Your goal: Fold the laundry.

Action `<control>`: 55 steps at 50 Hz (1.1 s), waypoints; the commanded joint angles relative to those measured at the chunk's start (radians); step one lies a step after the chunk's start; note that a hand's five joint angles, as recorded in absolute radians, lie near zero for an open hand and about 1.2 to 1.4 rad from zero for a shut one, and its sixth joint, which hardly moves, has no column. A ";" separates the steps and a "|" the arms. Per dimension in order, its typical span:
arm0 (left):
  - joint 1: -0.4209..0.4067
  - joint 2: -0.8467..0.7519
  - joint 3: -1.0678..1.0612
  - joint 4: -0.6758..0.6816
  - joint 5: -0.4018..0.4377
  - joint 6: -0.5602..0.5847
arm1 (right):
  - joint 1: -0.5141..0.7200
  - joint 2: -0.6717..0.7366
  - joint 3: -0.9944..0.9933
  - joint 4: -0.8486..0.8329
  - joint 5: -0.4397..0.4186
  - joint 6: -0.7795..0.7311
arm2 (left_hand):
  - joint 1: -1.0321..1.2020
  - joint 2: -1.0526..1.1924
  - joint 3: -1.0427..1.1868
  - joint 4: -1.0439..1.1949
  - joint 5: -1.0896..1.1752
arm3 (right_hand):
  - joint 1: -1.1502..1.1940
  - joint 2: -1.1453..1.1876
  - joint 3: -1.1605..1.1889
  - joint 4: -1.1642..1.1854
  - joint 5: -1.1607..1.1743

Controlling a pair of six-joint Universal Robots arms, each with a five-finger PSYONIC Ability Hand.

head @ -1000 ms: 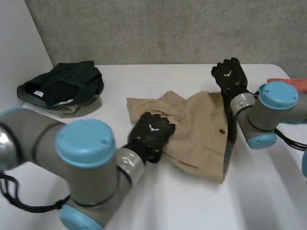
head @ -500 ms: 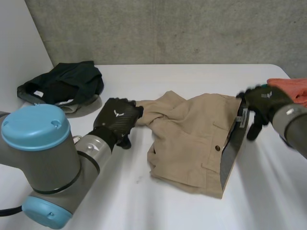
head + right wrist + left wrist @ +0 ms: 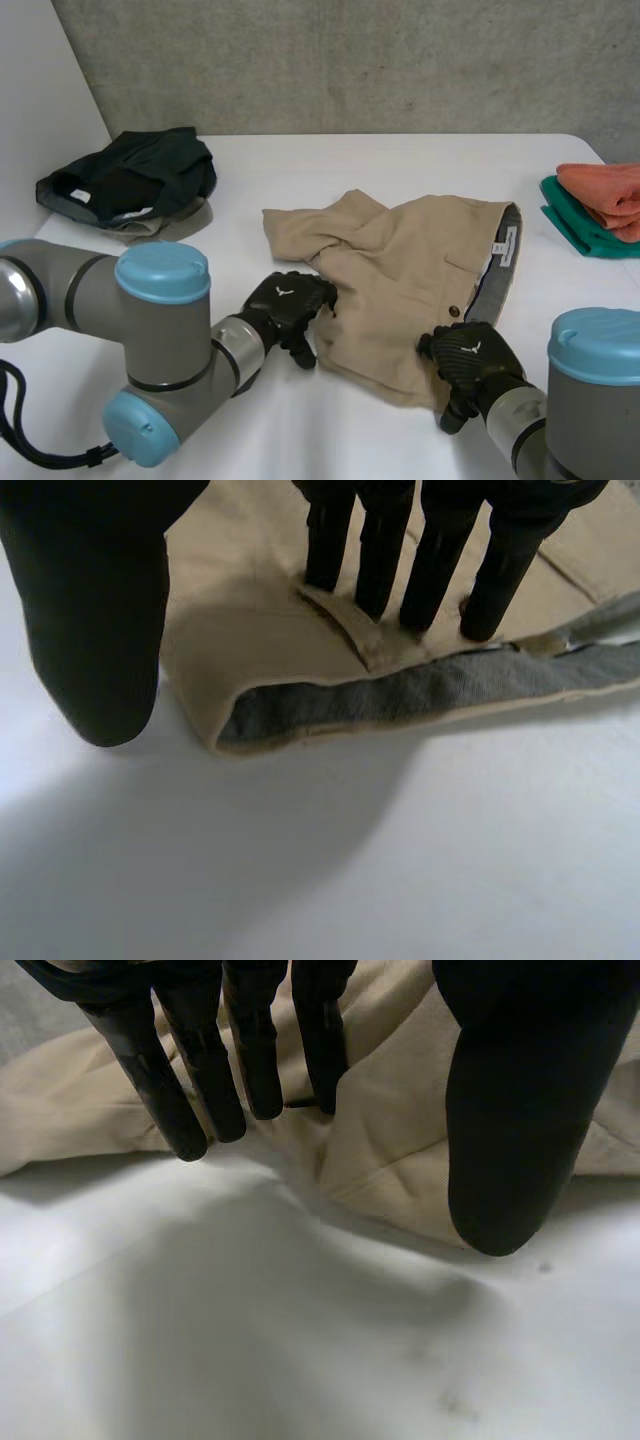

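Probably the limp shorts (image 3: 400,270) are best pinched along the near edge, where left hand (image 3: 287,305) and right hand (image 3: 465,358) are laid open, unclamped.

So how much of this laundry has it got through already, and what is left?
Likely done: an orange piece and a teal piece lie folded at the table's right edge. In hand: the tan shorts lie rumpled mid-table, the left hand open at their near left edge, the right hand open on the waistband's near end. Left: folding the shorts, then the dark heap at the far left.
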 commanded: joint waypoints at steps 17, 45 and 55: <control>-0.114 -0.028 0.171 0.014 -0.074 -0.165 | -0.021 -0.285 -0.108 -0.106 0.050 -0.112 | 0.900 0.922 0.919 0.930 0.935 | 0.825 0.819 0.810 0.813 0.825; -0.020 0.192 0.136 -0.151 -0.194 0.427 | 0.002 -0.075 -0.537 0.289 0.051 -0.172 | 0.900 0.922 0.919 0.930 0.935 | 0.825 0.819 0.810 0.813 0.825; -0.010 0.145 0.162 -0.085 -0.195 0.416 | 0.034 -0.049 -0.422 0.296 0.030 0.197 | 0.900 0.922 0.919 0.930 0.935 | -0.110 -0.116 -0.125 -0.123 -0.110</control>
